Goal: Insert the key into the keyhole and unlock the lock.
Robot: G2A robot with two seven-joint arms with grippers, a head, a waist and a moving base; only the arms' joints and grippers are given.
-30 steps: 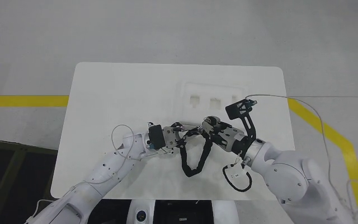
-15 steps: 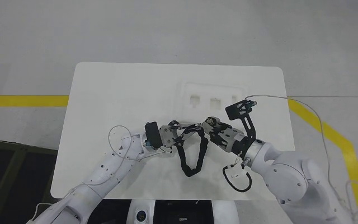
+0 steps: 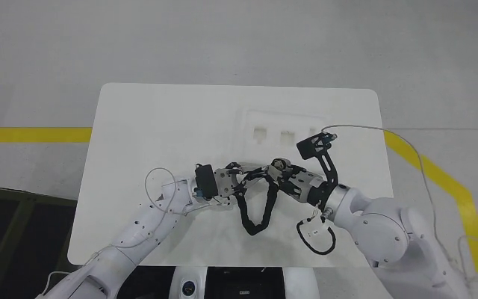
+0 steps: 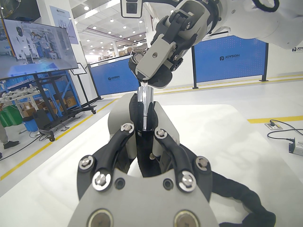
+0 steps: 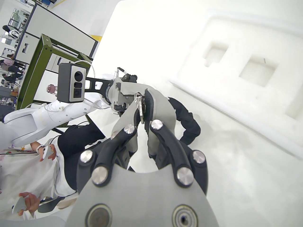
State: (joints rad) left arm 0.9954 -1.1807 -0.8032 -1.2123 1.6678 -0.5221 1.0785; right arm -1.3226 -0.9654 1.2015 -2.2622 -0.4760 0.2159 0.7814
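Chrome lock cylinder (image 4: 143,100) sits clamped in the left claw (image 3: 237,179) over the middle of the desk (image 3: 149,134), long axis aimed about 3 o'clock at the right claw (image 3: 270,169), which pinches the key (image 5: 141,111) with its blade already in the cylinder's free end.

A white table (image 3: 149,127) stood on a grey floor. A white foam tray (image 3: 246,118) lay on the table's far half, toward the right, with three square recesses (image 3: 287,137) in a row. One yellow floor line (image 3: 45,134) ran off from the table's left edge. Another (image 3: 437,179) slanted past its right edge. Off the table stood a display screen (image 4: 37,48) on a wheeled stand, blue barrier panels (image 4: 228,60) and a green metal frame (image 5: 45,67). A power adapter (image 4: 296,147) with cable lay on the floor near the table.
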